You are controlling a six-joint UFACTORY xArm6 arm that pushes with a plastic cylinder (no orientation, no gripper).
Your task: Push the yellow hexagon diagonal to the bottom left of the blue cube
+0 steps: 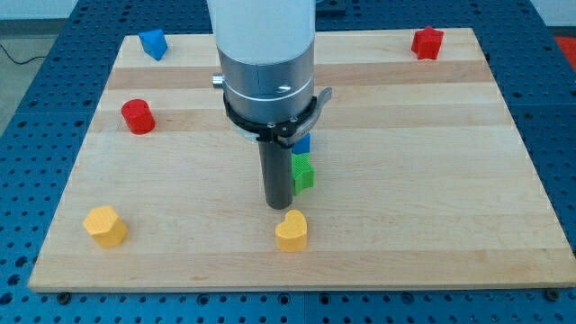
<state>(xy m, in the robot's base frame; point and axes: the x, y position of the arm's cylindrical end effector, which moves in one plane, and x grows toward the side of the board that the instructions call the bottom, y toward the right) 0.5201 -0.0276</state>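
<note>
The yellow hexagon (105, 226) lies near the board's bottom left corner. The blue cube (304, 142) sits near the middle, mostly hidden behind the arm, with only its right edge showing. A green block (303, 171) sits right below it, touching or nearly touching it. My tip (279, 206) is just left of the green block and a little above a yellow heart-shaped block (292, 231). The tip is far to the right of the yellow hexagon.
A blue block (154, 42) sits at the top left corner and a red star-like block (427, 42) at the top right. A red cylinder (138, 117) stands at the left, above the yellow hexagon. The wooden board (432, 198) ends in blue table all around.
</note>
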